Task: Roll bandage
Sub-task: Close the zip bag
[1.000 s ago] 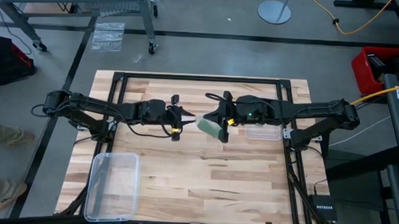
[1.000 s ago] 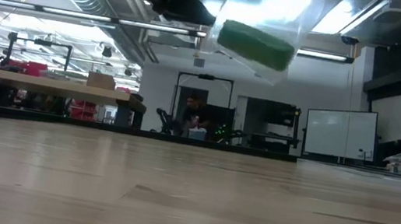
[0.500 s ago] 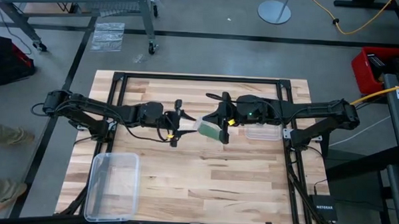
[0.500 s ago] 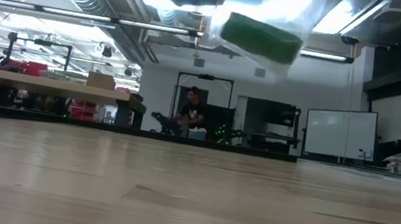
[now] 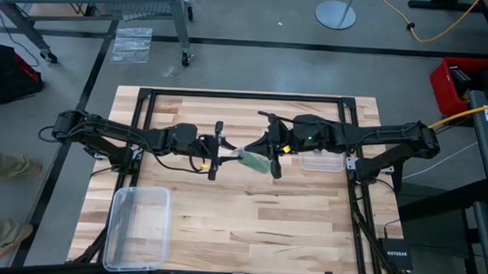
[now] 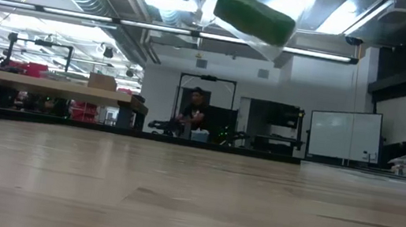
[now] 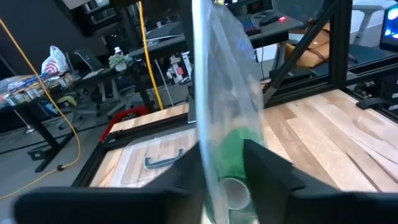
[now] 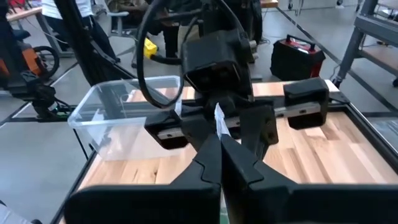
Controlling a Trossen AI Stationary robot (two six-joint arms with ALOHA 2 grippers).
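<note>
Holding the clear plastic bag (image 5: 254,159) aloft above mid-table, I see the green bandage roll (image 6: 253,16) inside it. Right gripper (image 5: 273,157) has its jaws pressed together on the bag's edge. Left gripper (image 5: 217,151) is closing on the bag's opposite side, fingers (image 7: 267,168) flanking the roll.

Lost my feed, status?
Both hands up mid-table: right hand, shut, pinches the clear bag, left hand is closing on it. Green bandage roll inside it. Nothing blocking.

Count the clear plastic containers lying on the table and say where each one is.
2. A clear box lies at the table's near-left corner; a flatter clear tray lies under the right arm. Others may be hidden beneath the arms.
</note>
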